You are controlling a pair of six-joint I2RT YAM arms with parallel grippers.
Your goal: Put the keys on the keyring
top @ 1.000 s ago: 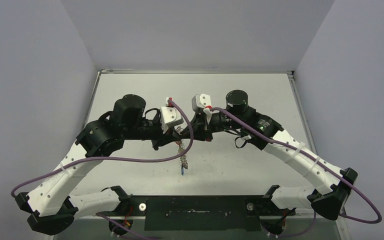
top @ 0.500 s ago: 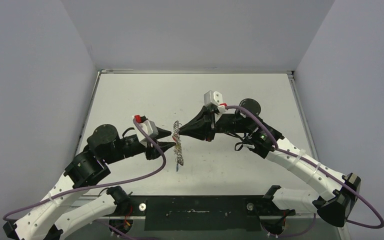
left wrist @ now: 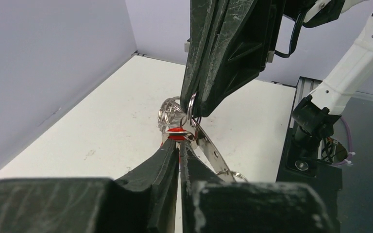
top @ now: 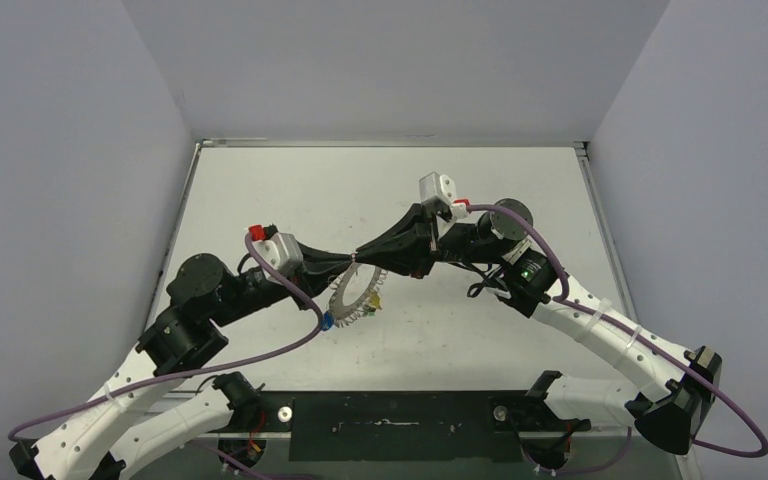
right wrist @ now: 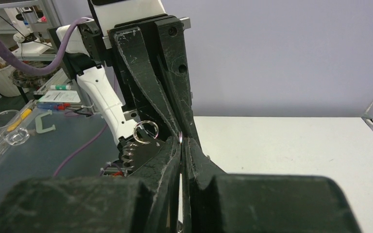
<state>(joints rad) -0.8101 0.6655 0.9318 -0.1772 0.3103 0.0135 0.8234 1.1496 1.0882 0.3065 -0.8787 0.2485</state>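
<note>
The keyring, a flat grey ring edged with small wire loops, hangs tilted above the table between both grippers. My right gripper is shut on one wire loop at the ring's top edge; in the right wrist view the loop shows as a thin wire between the tips. My left gripper meets it from the left and is shut on the red-tagged key against the ring plate. The blue-tagged key hangs from the ring's lower edge.
A yellow tag hangs at the ring's right side. The white table lies below, walled on three sides. A purple cable loops under the left wrist. The black base plate is at the near edge.
My left gripper has moved up to the ring's top, close to the right gripper's tips. The ring has swung from edge-on to tilted, face showing. The right arm has moved up.
</note>
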